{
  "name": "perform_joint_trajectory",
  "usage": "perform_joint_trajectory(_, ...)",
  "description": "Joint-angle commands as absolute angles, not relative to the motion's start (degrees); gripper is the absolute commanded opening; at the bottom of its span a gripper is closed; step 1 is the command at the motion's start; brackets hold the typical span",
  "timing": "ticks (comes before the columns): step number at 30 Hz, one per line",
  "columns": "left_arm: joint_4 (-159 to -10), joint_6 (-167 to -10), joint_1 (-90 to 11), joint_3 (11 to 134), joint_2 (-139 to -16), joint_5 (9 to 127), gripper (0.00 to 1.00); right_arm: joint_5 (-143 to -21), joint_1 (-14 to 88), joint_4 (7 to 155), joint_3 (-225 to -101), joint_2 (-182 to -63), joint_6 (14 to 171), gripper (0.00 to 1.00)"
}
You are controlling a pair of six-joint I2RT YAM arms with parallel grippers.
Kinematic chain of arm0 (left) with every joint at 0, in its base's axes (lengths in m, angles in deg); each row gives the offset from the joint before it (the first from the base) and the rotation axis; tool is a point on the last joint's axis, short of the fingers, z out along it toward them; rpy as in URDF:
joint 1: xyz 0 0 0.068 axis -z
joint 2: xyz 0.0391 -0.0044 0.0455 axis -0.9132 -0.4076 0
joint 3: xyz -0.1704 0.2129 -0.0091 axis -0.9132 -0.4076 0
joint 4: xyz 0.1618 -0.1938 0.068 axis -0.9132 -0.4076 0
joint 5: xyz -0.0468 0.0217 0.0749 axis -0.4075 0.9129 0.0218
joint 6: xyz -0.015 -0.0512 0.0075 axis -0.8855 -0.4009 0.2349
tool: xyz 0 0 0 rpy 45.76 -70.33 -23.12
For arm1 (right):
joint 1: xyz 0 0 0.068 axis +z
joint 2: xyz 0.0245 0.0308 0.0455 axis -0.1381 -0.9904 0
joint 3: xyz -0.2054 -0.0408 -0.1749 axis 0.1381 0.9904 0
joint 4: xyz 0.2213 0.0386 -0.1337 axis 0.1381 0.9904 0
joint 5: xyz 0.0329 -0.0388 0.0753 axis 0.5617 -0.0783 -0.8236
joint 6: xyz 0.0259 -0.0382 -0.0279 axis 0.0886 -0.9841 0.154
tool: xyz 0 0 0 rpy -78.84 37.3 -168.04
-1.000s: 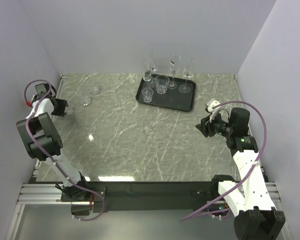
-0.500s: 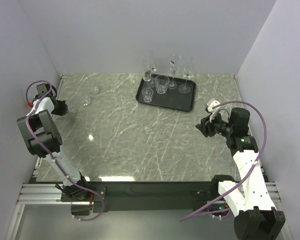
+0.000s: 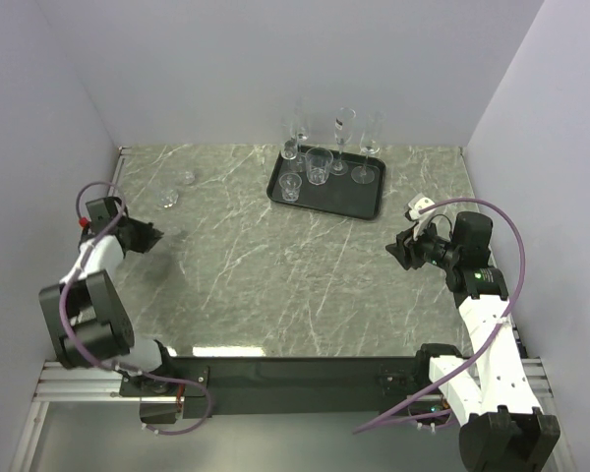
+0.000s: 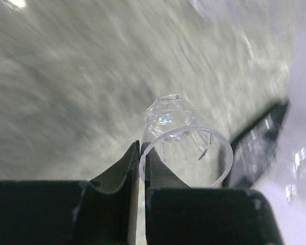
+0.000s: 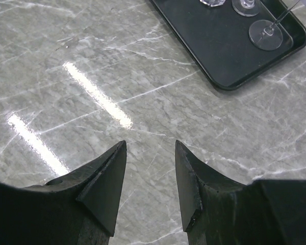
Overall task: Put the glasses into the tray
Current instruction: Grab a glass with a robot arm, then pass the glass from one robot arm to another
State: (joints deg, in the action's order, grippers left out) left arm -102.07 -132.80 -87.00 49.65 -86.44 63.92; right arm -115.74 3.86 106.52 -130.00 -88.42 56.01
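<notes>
My left gripper (image 4: 142, 158) is shut on the rim of a small clear tumbler (image 4: 186, 138), one finger inside the glass and one outside. The view is blurred with motion. In the top view that gripper (image 3: 149, 237) hangs over the table's left side. The black tray (image 3: 359, 202) lies at the back centre. It holds two tumblers (image 3: 291, 187) and stemmed glasses (image 3: 366, 172). A tall flute (image 3: 294, 138) stands at the tray's far left corner. Two more small glasses (image 3: 167, 198) stand on the marble at the back left. My right gripper (image 3: 397, 250) is open and empty, right of centre.
White walls close in the left, back and right of the marble table (image 3: 275, 265). In the right wrist view the tray's near corner (image 5: 229, 76) with a stemmed glass's round foot (image 5: 268, 34) lies beyond my open right gripper (image 5: 150, 148).
My left gripper has shut on the tumbler's rim and swung away from the left wall, toward the near side and the table's middle. The right arm has not moved.
</notes>
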Motion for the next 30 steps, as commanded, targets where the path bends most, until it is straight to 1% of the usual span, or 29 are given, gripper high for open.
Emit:
perform_joint_trajectory(1,-95.8,-130.4,-84.5,45.0,-80.2,56.0,0.00,-117.0,3.5,105.5,-130.2,-87.3,55.8,0.50)
perform_joint_trajectory(5,-90.2,-131.0,-79.3,41.1,-74.8,50.4,0.00,-118.3,3.4,107.2,-131.0,-87.4,55.5,0.50)
perform_joint_trajectory(7,-88.3,-131.0,-74.1,40.3,-73.7,48.1,0.00,-118.6,3.6,108.8,-131.7,-87.2,54.0,0.50)
perform_joint_trajectory(8,-87.9,-130.9,-71.9,40.3,-73.3,48.5,0.00,-118.6,3.7,109.7,-131.9,-87.1,53.3,0.50)
perform_joint_trajectory(9,-87.2,-131.0,-67.3,40.1,-73.2,48.8,0.00,-118.5,3.9,111.6,-132.0,-87.0,52.6,0.50)
perform_joint_trajectory(11,-84.4,-131.3,-62.6,39.4,-72.6,49.9,0.00,-118.2,4.4,114.5,-132.1,-86.4,50.5,0.50)
perform_joint_trajectory(12,-82.5,-132.2,-58.4,39.1,-72.6,50.4,0.00,-118.3,4.6,115.6,-132.4,-86.2,49.2,0.50)
perform_joint_trajectory(14,-81.5,-133.0,-54.1,39.2,-73.2,52.8,0.00,-118.5,5.4,118.8,-133.2,-86.1,48.2,0.51)
perform_joint_trajectory(15,-81.2,-133.4,-49.6,39.5,-73.6,54.0,0.00,-118.5,5.7,119.9,-134.5,-86.1,47.4,0.51)
perform_joint_trajectory(17,-81.1,-133.7,-45.0,41.1,-75.0,58.1,0.00,-118.4,6.9,122.8,-136.2,-86.7,47.0,0.51)
perform_joint_trajectory(18,-81.2,-134.1,-40.3,41.9,-75.7,59.4,0.00,-118.2,8.3,123.6,-138.1,-87.1,47.2,0.51)
perform_joint_trajectory(20,-81.1,-134.8,-35.9,44.1,-77.6,63.6,0.00,-116.2,11.6,125.4,-140.2,-88.4,48.0,0.51)
perform_joint_trajectory(21,-81.1,-135.4,-31.7,44.9,-78.3,65.0,0.00,-114.9,15.7,125.8,-142.1,-89.3,49.7,0.51)
perform_joint_trajectory(25,-81.2,-137.6,-23.0,50.2,-83.5,71.8,0.01,-109.6,24.9,125.9,-145.7,-92.0,54.8,0.51)
perform_joint_trajectory(30,-83.0,-141.1,-14.5,56.0,-88.8,78.9,0.00,-103.5,30.8,125.2,-149.3,-96.2,62.7,0.51)
